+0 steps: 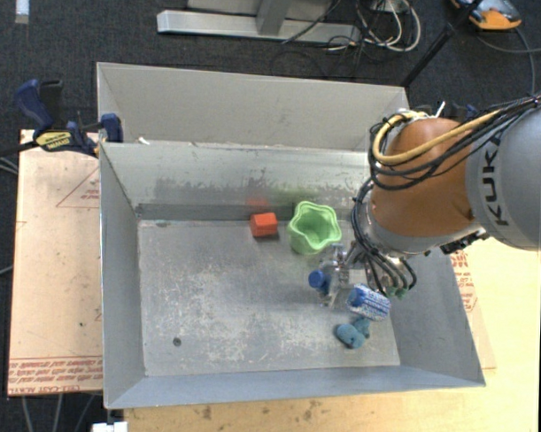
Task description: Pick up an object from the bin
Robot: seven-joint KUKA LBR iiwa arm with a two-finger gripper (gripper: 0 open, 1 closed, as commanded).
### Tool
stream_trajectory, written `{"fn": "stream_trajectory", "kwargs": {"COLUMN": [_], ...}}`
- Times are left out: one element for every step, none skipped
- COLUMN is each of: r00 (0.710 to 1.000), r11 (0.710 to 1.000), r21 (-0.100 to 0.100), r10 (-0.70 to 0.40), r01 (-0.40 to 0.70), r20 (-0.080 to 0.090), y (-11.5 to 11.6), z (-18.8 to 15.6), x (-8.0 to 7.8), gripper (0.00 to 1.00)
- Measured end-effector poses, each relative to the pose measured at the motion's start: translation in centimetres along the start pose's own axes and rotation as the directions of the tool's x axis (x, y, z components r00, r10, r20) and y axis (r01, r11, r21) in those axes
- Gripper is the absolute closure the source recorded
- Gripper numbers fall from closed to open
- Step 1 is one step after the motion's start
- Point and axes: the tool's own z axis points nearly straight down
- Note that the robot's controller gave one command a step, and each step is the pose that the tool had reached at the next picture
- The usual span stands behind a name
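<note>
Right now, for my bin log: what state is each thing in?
green cup: upright, mouth up.
orange block: lying flat, apart from the cup.
small blue piece: on the floor beside the gripper.
blue-and-white piece: lying on the floor under the wrist.
teal lump: lying loose near the front wall.
gripper: low in the bin, between the two blue pieces.

The dull grey sheet-metal bin (pixel 206 288) had a floor scuffed paler in patches. Against it the small orange-red block (pixel 264 225) stood out, and so did the lime-green wavy-rimmed plastic cup (pixel 314 226). The little deep-blue knob-shaped piece (pixel 318 280) was darker than the dusty teal lump (pixel 351 333); the small packet (pixel 370 302) was printed blue and white. The arm's rounded wrist cover (pixel 422 185) was coppery orange (yellow cables (pixel 486 121) looped over it), its silver-grey casing (pixel 520 175) lettered black.
</note>
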Motion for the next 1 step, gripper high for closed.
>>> {"fn": "stream_trajectory", "kwargs": {"r00": [0.999], "r11": [0.999], "r21": [0.000], "r10": [0.049], "r01": [-0.049], "r20": [0.002], "y": [-2.11], "z": [-10.36], "x": [-2.24], "gripper": [1.00]}}
